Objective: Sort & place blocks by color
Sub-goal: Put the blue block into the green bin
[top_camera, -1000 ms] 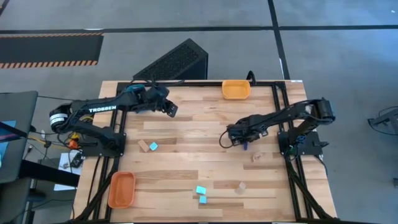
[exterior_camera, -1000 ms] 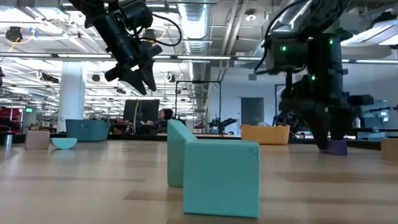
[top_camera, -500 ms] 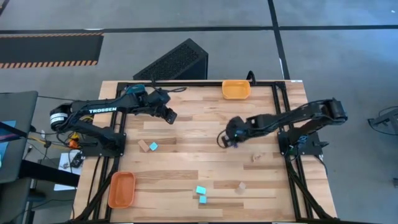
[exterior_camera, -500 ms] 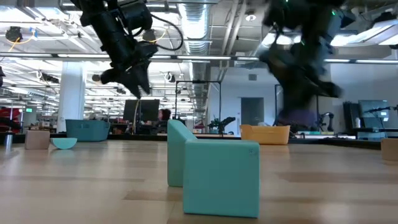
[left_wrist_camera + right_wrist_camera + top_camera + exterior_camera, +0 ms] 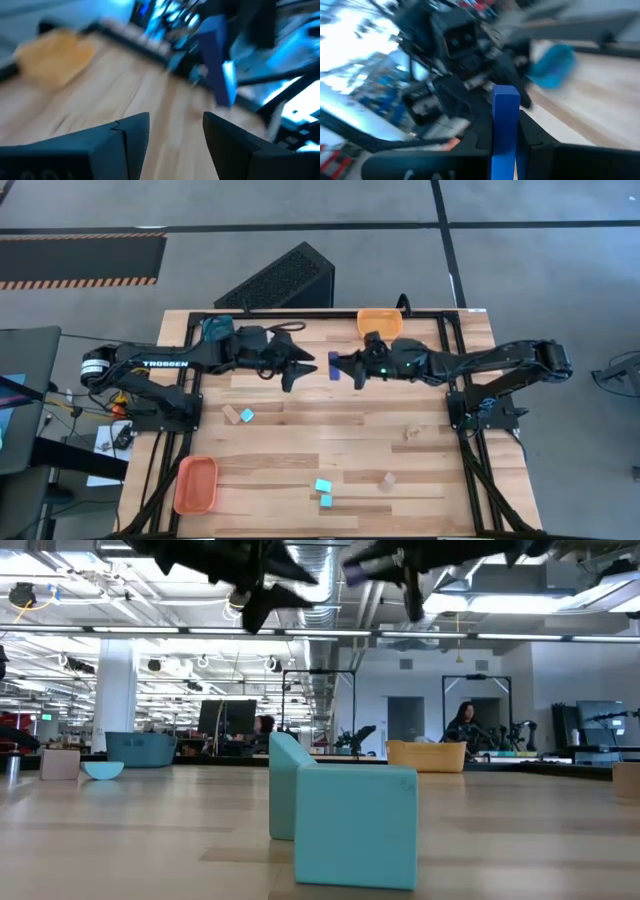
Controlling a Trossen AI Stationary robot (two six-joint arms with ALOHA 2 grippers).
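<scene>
Right gripper (image 5: 338, 367) pinches a dark blue block (image 5: 333, 365) at table's twelve o'clock; left gripper (image 5: 307, 366), fingers spread, faces it; a mistimed handover could drop it.

Block (image 5: 334, 365) between both tools (above table (image 5: 300, 430))

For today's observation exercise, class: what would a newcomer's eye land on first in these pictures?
The two arms meeting in mid-air above the table's far middle: the right hand holds a dark blue block out toward the open left hand. Next, the big cyan cubes close to the low camera, sitting at the table's near edge.
</scene>
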